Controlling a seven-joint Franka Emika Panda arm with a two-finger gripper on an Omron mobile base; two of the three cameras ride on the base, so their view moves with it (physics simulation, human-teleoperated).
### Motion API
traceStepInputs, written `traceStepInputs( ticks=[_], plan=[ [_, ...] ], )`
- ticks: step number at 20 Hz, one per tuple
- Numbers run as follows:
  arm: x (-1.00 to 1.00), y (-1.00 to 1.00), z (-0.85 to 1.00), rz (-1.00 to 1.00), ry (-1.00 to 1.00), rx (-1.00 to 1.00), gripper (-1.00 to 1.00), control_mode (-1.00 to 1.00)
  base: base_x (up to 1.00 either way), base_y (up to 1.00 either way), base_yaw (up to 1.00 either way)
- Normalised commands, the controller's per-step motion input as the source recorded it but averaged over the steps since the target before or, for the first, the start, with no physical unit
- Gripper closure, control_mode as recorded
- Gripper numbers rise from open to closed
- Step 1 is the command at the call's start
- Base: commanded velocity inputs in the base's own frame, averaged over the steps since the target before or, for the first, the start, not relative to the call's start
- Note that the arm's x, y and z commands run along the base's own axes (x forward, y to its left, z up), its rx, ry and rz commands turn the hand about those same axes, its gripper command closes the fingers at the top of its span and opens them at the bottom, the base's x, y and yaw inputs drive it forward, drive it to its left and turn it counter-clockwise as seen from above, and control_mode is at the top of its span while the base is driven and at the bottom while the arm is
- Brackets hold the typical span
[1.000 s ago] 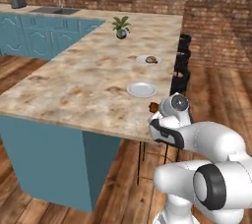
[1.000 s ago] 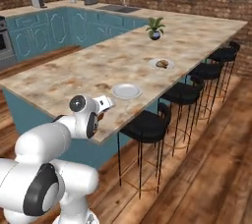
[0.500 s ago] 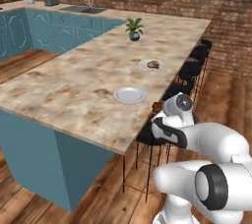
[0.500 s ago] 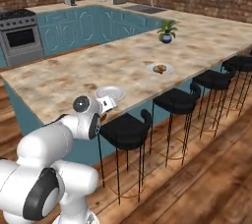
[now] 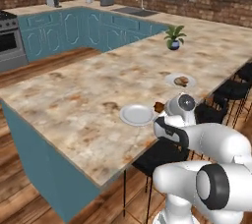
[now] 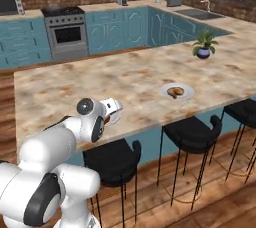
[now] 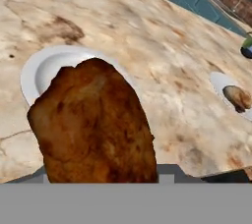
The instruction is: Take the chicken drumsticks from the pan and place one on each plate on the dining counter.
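potted plant (image 5: 173, 38), black stools (image 6: 192, 133), stove (image 6: 67, 33)

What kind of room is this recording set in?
A rendered home kitchen: a marble-topped dining counter with black bar stools, a stove set among teal cabinets, and a sink below the window.

In the left base view, the dining counter (image 5: 88, 105) lies bare across centre and left. The near plate (image 5: 137, 114) sits by the right edge, the far plate (image 5: 180, 80) and potted plant (image 5: 173, 38) upper right; stools (image 5: 162, 155) crowd below the edge.
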Motion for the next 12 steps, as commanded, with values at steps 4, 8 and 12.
traceStepInputs(
  ticks=[4, 8, 12],
  plan=[
    [0.0, 0.0, 0.0, 0.0, 0.0, 0.0, 1.0, 1.0, 0.5, -0.56, 0.52],
    [0.12, -0.09, -0.22, 0.21, 0.01, 0.0, 1.0, -1.0, 0.19, -0.23, 0.26],
    [0.72, 0.07, -0.38, 0.27, 0.24, -0.07, 1.0, -1.0, 0.0, 0.0, 0.0]
  ],
)
